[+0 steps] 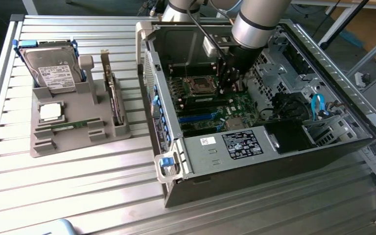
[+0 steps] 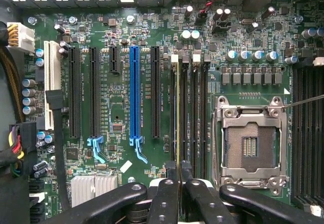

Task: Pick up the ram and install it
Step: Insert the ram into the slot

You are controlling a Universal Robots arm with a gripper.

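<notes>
My gripper (image 2: 178, 177) is shut on the ram (image 2: 177, 123), a thin stick seen edge-on as a yellow-green line running away from the fingertips. The ram is lined up with the outermost of several black memory slots (image 2: 195, 113) beside the open processor socket (image 2: 250, 145). I cannot tell whether it sits in the slot or hovers just above it. In the exterior view the arm reaches down into the open computer case (image 1: 175, 161), with the gripper (image 1: 227, 90) low over the motherboard next to the socket (image 1: 198, 85). The ram shows there as a green strip beside the gripper.
On the exterior view's left, a grey holder (image 1: 44, 147) carries a hard drive (image 1: 54, 68), a square silver processor (image 1: 51, 111), an upright dark card (image 1: 113, 95) and a thin green stick (image 1: 67, 126). Case walls, a drive cage (image 1: 318, 122) and cables surround the board. Expansion slots (image 2: 134, 90) lie beside the memory bank.
</notes>
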